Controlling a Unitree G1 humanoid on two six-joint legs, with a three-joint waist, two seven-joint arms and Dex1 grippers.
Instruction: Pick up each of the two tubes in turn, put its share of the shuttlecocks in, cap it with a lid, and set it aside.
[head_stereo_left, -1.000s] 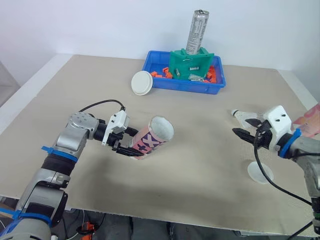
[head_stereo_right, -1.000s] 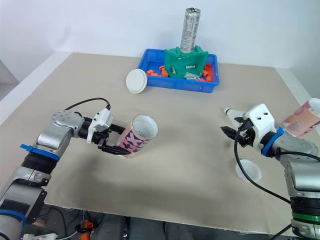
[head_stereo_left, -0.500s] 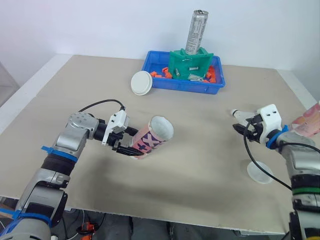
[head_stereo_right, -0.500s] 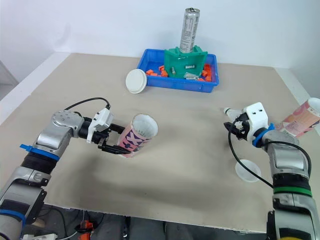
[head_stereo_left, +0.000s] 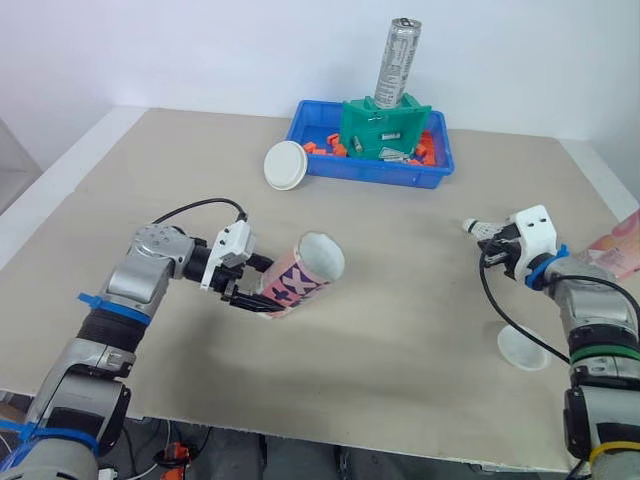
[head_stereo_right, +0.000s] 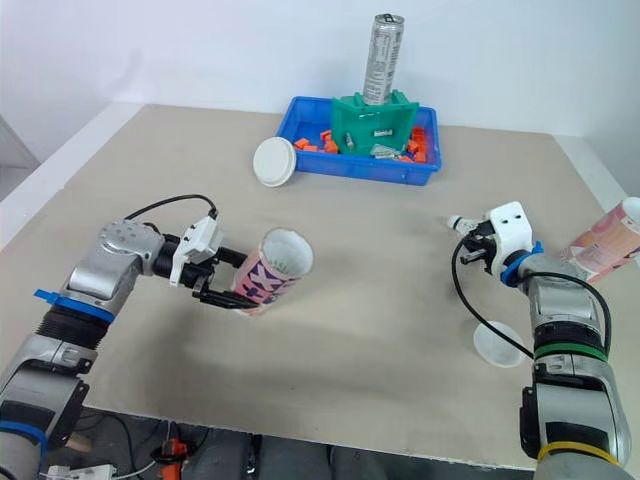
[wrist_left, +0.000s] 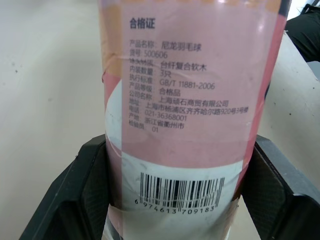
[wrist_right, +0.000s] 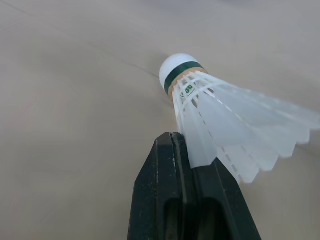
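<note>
Left gripper (head_stereo_left: 260, 298) is closed across the barcoded base end of the pink printed cardboard tube (head_stereo_left: 303, 276). The tube's long axis is tilted, its open white-rimmed mouth raised toward the robot's right. Right gripper (wrist_right: 187, 150) pinches the skirt of a white feathered shuttlecock (wrist_right: 220, 112), green-banded cork leading left, near the worktop's (head_stereo_left: 420, 290) right edge. Bare surface lies between them.

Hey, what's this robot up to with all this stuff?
It is packing shuttlecocks into tubes. The left end effector holds a pink tube tilted, its open mouth raised. The right end effector pinches a shuttlecock by its feathers, well apart from that tube. A second tube stands at the table's right edge.
</note>
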